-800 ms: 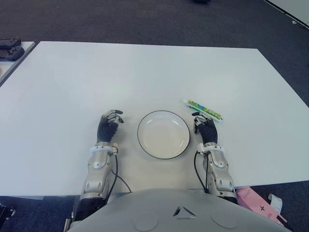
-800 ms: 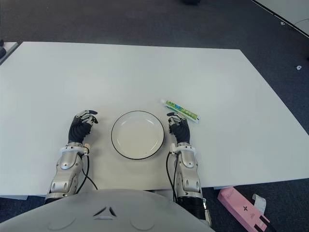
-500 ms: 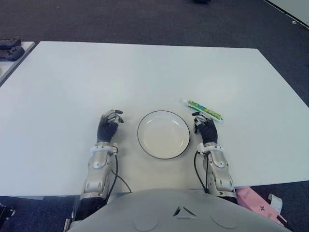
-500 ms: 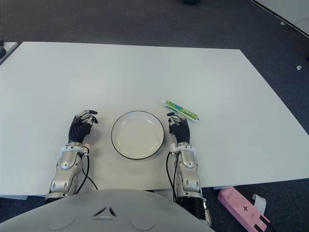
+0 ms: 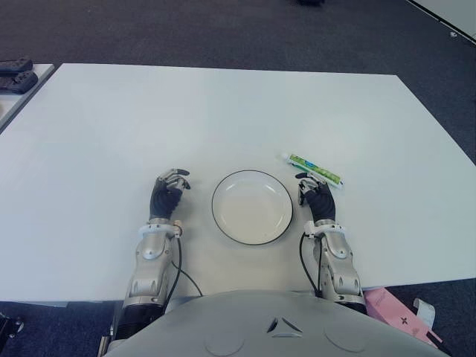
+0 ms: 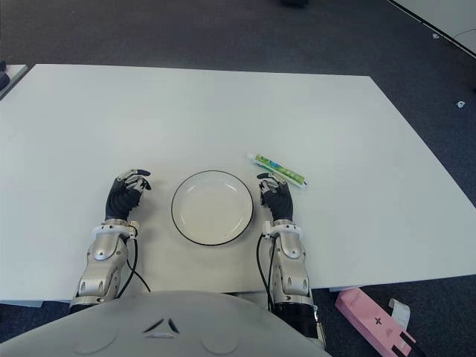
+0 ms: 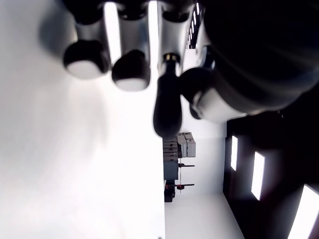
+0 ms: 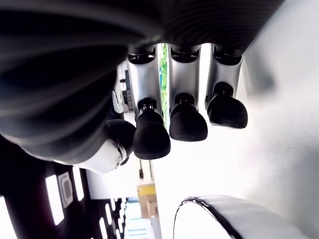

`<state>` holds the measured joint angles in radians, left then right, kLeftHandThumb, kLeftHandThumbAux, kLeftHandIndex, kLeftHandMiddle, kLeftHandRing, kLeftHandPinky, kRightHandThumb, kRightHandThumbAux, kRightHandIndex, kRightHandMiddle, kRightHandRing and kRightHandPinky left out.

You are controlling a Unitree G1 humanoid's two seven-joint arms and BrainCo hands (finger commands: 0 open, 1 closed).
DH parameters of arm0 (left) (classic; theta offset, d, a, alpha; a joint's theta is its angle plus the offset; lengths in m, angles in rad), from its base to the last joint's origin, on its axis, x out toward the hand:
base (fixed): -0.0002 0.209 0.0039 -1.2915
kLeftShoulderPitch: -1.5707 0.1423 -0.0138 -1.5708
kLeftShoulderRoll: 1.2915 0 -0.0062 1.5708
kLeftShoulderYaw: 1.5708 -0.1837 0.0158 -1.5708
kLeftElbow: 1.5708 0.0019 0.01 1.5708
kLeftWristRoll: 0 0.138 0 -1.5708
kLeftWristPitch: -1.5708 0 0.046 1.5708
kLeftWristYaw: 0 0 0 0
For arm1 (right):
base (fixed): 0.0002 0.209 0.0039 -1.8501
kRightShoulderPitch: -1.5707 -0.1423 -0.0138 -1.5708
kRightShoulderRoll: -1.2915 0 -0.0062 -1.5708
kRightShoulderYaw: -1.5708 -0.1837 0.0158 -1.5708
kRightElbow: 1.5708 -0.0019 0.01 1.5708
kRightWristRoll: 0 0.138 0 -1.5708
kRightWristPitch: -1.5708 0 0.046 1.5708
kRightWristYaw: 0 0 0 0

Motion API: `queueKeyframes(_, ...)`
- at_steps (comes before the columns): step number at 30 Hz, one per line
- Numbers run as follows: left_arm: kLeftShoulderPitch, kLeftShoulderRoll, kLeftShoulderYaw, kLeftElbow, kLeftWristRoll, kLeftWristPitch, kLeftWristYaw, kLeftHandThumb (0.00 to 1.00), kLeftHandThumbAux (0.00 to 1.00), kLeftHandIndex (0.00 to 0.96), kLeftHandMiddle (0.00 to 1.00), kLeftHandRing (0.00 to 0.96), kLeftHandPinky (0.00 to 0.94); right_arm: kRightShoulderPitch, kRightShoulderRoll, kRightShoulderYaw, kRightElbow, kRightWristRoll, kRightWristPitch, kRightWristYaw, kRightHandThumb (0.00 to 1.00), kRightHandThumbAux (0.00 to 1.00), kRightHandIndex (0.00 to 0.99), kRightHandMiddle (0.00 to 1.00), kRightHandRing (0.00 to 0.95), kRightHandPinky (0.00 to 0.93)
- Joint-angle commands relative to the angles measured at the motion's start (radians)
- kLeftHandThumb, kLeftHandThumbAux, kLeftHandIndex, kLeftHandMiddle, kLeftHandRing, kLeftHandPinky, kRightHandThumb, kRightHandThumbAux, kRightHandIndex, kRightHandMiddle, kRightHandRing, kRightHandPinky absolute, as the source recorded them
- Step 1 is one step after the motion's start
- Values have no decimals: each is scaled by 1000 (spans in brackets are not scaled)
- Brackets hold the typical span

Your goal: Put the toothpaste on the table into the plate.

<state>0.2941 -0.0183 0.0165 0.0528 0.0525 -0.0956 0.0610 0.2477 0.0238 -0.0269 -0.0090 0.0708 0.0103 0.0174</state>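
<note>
A green and white toothpaste tube (image 5: 312,169) lies flat on the white table (image 5: 223,111), just right of a white plate (image 5: 252,206) with a dark rim. My right hand (image 5: 315,194) shows beside the plate's right edge, its fingers relaxed and empty, fingertips (image 8: 188,122) just short of the tube. The plate's rim (image 8: 209,209) shows in the right wrist view. My left hand (image 5: 168,192) shows left of the plate, fingers (image 7: 129,74) loosely curled over bare table and holding nothing.
A pink box (image 5: 401,315) lies on the dark floor by the table's near right corner. Dark devices (image 5: 15,74) sit on another table at the far left.
</note>
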Motion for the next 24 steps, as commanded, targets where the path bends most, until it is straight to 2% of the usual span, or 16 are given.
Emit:
queueKeyframes(1, 16, -5, -8, 44, 6, 40, 5, 711, 713, 438, 851, 871, 878, 17, -15, -7, 9, 6, -3, 18, 703, 727, 438, 827, 817, 802)
queueKeyframes(5, 12, -8, -9, 48, 6, 40, 5, 711, 713, 438, 849, 869, 875, -1, -39, -19, -7, 3, -26, 31, 702, 727, 438, 821, 814, 799)
queueKeyframes(10, 8, -13, -7, 51, 6, 45, 8, 712, 713, 438, 848, 868, 876, -51, -85, -44, -23, -22, -61, 31, 701, 727, 437, 817, 811, 799)
queueKeyframes(11, 5, -15, -7, 54, 7, 43, 9, 712, 713, 438, 848, 868, 876, -80, -106, -59, -34, -20, -66, 38, 701, 727, 437, 815, 810, 796)
queueKeyframes(13, 3, -17, -7, 58, 8, 39, 12, 711, 713, 438, 850, 869, 876, -120, -140, -80, -52, -17, -71, 49, 700, 726, 436, 793, 779, 756)
queueKeyframes(16, -1, -18, -9, 66, 10, 31, 16, 710, 713, 439, 852, 869, 875, -143, -164, -87, -54, -25, -85, 55, 700, 724, 436, 761, 727, 697)
queueKeyframes(20, -4, -18, -11, 86, 17, -2, 20, 707, 714, 439, 859, 870, 876, -180, -224, -76, -14, -102, -180, 53, 699, 724, 430, 663, 633, 601)
queueKeyframes(21, -6, -18, -11, 95, 18, -15, 20, 706, 714, 439, 860, 870, 875, -197, -255, -72, -3, -128, -197, 61, 697, 724, 428, 632, 609, 580)
queueKeyframes(22, -8, -18, -11, 102, 18, -25, 20, 705, 715, 439, 862, 870, 875, -208, -278, -70, 5, -147, -210, 66, 691, 724, 421, 537, 522, 506)
queueKeyframes(24, -10, -18, -11, 112, 19, -37, 22, 703, 716, 439, 865, 869, 874, -220, -299, -68, 18, -164, -226, 71, 684, 723, 413, 437, 430, 427)
